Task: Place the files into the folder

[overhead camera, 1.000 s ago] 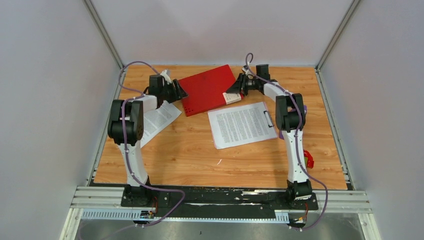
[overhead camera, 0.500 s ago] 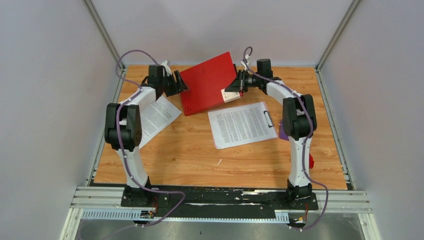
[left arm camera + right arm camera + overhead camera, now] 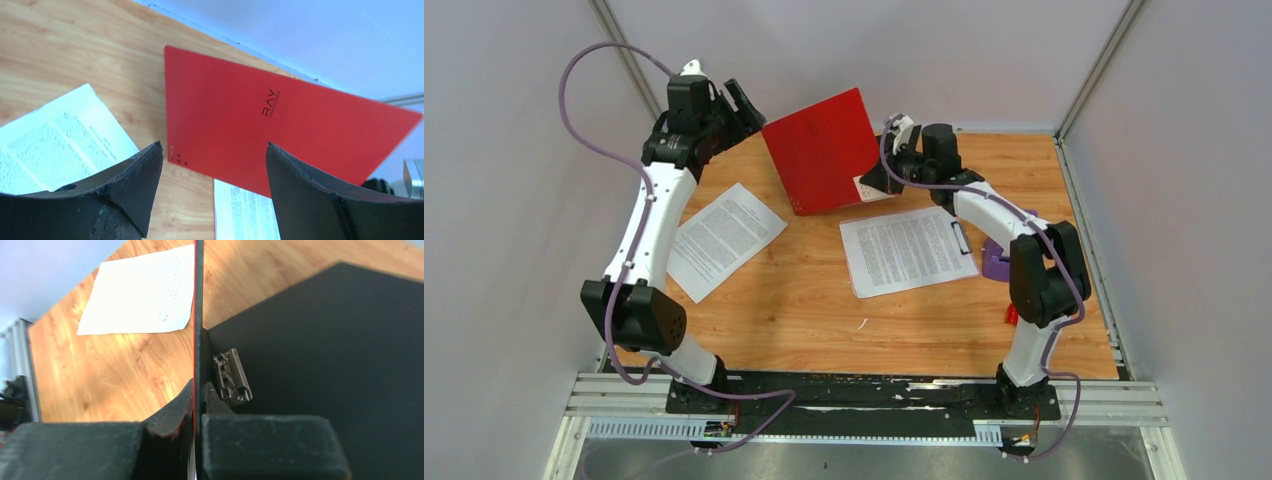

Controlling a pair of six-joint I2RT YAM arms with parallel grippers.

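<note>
The red folder [image 3: 819, 150] stands tilted up at the back of the table, its black inside [image 3: 325, 365] facing away. My right gripper [image 3: 872, 183] is shut on the cover's edge [image 3: 198, 315] next to the white barcode label. My left gripper [image 3: 739, 105] is open and empty, raised to the left of the folder [image 3: 280, 125] and apart from it. One printed sheet [image 3: 722, 235] lies on the table at the left. Another printed sheet [image 3: 907, 248] lies on the pink clipboard below the folder.
The clipboard's metal clip [image 3: 961, 238] points right. A purple object [image 3: 996, 262] and a small red object [image 3: 1014, 315] lie by the right arm. A metal clamp [image 3: 230, 377] sits inside the folder. Grey walls close the back and sides.
The right gripper has lifted the folder's cover from lying flat to steeply tilted. The left arm has risen high and left, away from the folder's left corner.
</note>
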